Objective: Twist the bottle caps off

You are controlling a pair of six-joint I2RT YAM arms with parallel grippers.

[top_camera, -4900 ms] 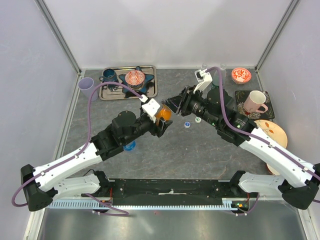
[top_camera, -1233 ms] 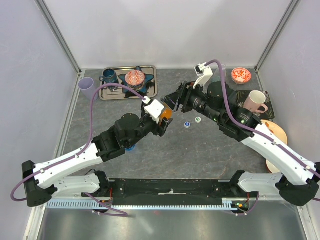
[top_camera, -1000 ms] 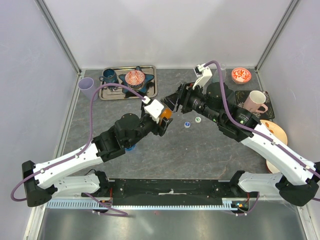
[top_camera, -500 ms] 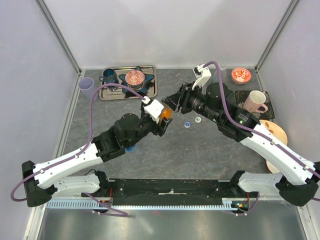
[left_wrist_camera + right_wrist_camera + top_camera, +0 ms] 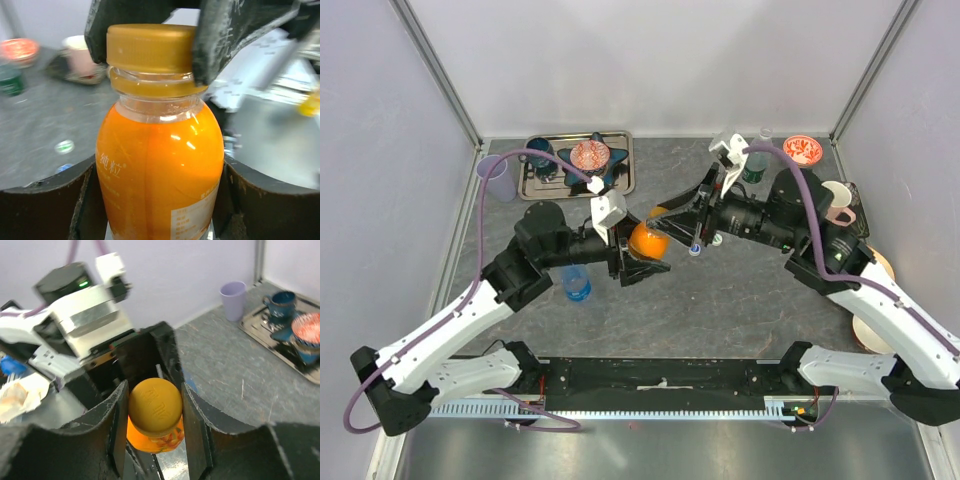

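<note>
- Grey desk surface (image 5: 720, 310) was seen below; the orange bottle (image 5: 160, 150) was held above the desk's middle.
- The left gripper (image 5: 640, 252) was clamped on its body, presumably so that it would be kept from turning.
- The orange cap (image 5: 150, 47), judged partly unscrewed on the neck, was pinched by the right gripper (image 5: 155, 422), ready to be twisted.

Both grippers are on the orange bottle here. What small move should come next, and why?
Probably the right gripper should twist the orange cap loose while the left gripper holds steady. The left one clamps the orange bottle by its body, the right one's fingers sit tight on both sides of the cap, and the cap looks only partly unscrewed.
</note>
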